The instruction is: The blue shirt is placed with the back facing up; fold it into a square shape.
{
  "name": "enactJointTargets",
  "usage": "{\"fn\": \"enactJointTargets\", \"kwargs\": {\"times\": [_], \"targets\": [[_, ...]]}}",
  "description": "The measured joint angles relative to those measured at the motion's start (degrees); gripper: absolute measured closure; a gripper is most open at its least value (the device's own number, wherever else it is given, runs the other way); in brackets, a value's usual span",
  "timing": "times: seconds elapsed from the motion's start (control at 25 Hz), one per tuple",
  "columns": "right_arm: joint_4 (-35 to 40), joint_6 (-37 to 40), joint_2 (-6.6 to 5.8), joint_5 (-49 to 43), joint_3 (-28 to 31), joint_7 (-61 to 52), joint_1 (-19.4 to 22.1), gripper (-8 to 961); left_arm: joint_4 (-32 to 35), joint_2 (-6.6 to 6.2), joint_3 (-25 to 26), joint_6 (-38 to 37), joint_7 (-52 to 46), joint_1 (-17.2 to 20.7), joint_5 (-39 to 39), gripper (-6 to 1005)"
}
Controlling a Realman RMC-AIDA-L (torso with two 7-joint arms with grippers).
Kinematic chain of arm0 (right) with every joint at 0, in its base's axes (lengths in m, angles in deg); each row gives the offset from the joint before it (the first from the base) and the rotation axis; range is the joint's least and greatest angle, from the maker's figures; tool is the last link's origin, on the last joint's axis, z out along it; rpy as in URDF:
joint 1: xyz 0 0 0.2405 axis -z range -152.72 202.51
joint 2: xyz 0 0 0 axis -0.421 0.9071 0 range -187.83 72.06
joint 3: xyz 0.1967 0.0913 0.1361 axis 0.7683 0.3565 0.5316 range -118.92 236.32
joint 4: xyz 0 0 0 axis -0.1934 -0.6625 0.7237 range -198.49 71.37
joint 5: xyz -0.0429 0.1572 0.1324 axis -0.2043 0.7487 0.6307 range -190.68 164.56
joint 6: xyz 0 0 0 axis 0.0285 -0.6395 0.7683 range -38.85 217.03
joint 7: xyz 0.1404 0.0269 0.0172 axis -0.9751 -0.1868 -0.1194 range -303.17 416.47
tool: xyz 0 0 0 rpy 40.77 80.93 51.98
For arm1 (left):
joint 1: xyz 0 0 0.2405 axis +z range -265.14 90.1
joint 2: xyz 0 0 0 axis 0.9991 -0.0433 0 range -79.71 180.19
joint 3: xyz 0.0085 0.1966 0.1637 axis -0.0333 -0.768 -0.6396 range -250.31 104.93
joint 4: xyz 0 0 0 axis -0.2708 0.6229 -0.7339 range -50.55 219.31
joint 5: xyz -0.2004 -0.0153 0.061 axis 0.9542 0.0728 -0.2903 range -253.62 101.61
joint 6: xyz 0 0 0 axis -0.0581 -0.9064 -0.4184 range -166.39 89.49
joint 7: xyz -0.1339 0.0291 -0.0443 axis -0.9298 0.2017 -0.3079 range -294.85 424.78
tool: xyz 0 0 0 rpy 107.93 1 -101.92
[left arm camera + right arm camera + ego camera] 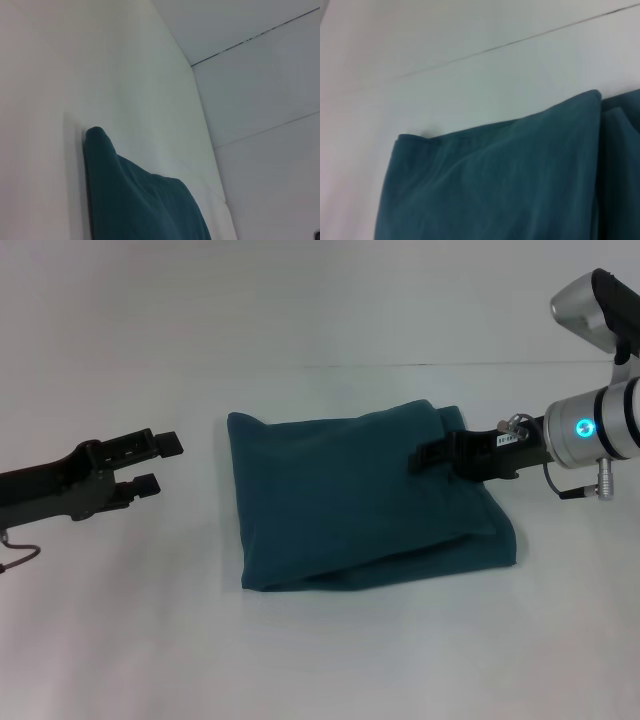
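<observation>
The blue shirt (360, 500) lies folded into a rough rectangle in the middle of the white table (320, 660), plain side up, with layered edges at its front and right. It also shows in the left wrist view (135, 205) and the right wrist view (495, 180). My left gripper (158, 463) is open and empty, just left of the shirt's left edge and apart from it. My right gripper (428, 454) reaches in from the right over the shirt's upper right part, close to the cloth.
The table's far edge (450, 365) meets a white wall behind the shirt. My right arm's silver wrist (595, 428), with a blue light, hangs over the table's right side. Bare table surface surrounds the shirt on all sides.
</observation>
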Motion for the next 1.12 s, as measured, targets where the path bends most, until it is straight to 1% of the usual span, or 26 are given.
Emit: {"fn": "enactJointTargets", "kwargs": {"times": [0.24,0.48,0.64,0.84,1.12], "targets": [[-0.3,-2.0,0.37,-0.3,-1.3,0.0,0.0,347,-0.2,0.03,0.3,0.1,0.0,0.0,0.0,90],[-0.4,-3.8,1.06,-0.2,-1.3,0.0,0.2,386,-0.3,0.04,0.3,0.2,0.0,-0.3,0.1,91],[-0.4,-4.4,1.04,0.8,-0.9,0.1,0.8,413,-0.7,0.04,0.3,0.5,0.0,-0.5,0.1,91],[-0.1,-4.3,0.69,1.1,-0.9,0.0,1.2,446,-1.0,0.04,0.3,0.9,0.1,-0.5,0.1,90],[-0.4,-4.9,0.56,1.1,-1.2,0.1,1.3,736,-1.0,0.04,0.3,1.4,0.2,-0.5,0.1,95]]}}
